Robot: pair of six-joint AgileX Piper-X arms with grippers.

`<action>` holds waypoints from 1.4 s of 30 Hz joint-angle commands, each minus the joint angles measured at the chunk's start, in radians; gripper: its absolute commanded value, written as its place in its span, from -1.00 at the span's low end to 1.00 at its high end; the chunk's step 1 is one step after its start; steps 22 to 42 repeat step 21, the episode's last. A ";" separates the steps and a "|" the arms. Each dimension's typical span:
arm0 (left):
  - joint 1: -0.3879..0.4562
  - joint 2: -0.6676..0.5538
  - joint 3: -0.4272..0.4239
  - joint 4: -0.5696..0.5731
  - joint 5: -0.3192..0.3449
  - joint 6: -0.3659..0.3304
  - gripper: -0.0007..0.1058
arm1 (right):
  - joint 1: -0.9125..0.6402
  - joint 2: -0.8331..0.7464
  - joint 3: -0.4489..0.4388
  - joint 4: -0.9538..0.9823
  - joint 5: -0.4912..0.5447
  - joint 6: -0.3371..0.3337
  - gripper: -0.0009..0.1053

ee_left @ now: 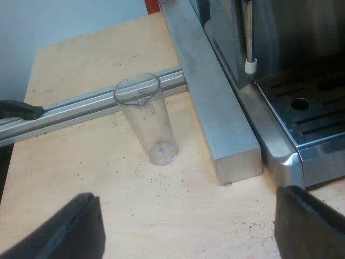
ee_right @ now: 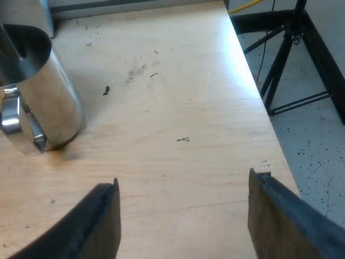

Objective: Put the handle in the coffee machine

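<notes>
espresso machine (ee_left: 276, 147) brushed metal | table (ee_right: 188, 102) matt wood | jug (ee_right: 51, 97) glossy steel

The left gripper (ee_left: 186, 216) tilts downward, its fingers (ee_left: 64, 229) spread wide apart and empty; the right gripper (ee_right: 183, 186) is spread wide likewise.

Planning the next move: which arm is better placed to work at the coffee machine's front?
Left, likely. The left gripper, open, hovers by the espresso machine, near its drip tray and the measuring glass. The right gripper, also open, is over the table by a steel jug.
</notes>
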 commanded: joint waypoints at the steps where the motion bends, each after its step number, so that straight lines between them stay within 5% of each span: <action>1: 0.001 -0.137 -0.004 -0.013 -0.010 -0.008 0.28 | -0.006 -0.045 -0.008 -0.008 -0.003 -0.007 0.05; 42: -0.020 -0.137 -0.004 -0.013 -0.010 -0.008 0.28 | -0.006 -0.045 -0.008 -0.008 -0.003 -0.007 0.05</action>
